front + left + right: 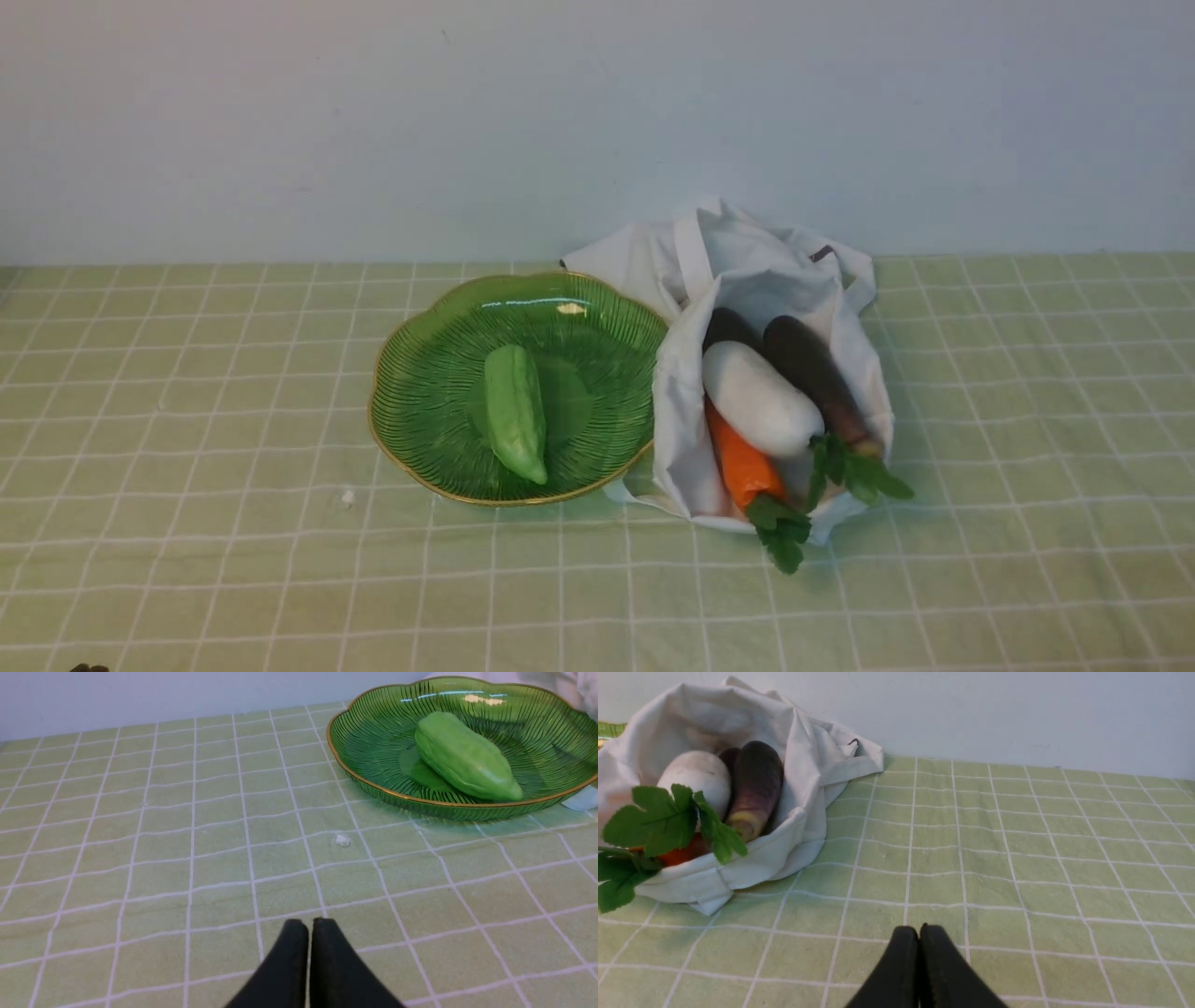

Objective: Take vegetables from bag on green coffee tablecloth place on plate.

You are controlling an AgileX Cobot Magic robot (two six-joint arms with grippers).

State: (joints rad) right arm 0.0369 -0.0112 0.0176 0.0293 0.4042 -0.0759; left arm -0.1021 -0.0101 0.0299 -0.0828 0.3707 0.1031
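1. Vegetables are split between two places: the light green gourd [514,412] lies on the plate [420,373], while the white radish [756,398], the orange carrot [742,464] and the dark purple eggplant [814,371] lie inside the bag [747,252], just beside the plate on the side away from the gourd.
2. Left hand [309,926] is pressed together and empty, low over the surface, well apart from the plate. Right hand [919,933] is likewise together and empty, on the far side of the bag from the plate.
3. Handling, as a judgement: the toys look light and stiff with smooth, possibly slippery skins. The radish lies uppermost in the bag's mouth; its thick middle seems the surest hold. The carrot's leafy top [782,532] is too floppy to grip.
4. Bag cloth is soft, creased and could snag or drag along.
5. Plate is ribbed translucent green glass with a scalloped gold rim, likely fragile. The tablecloth [187,523] is a white-lined grid.
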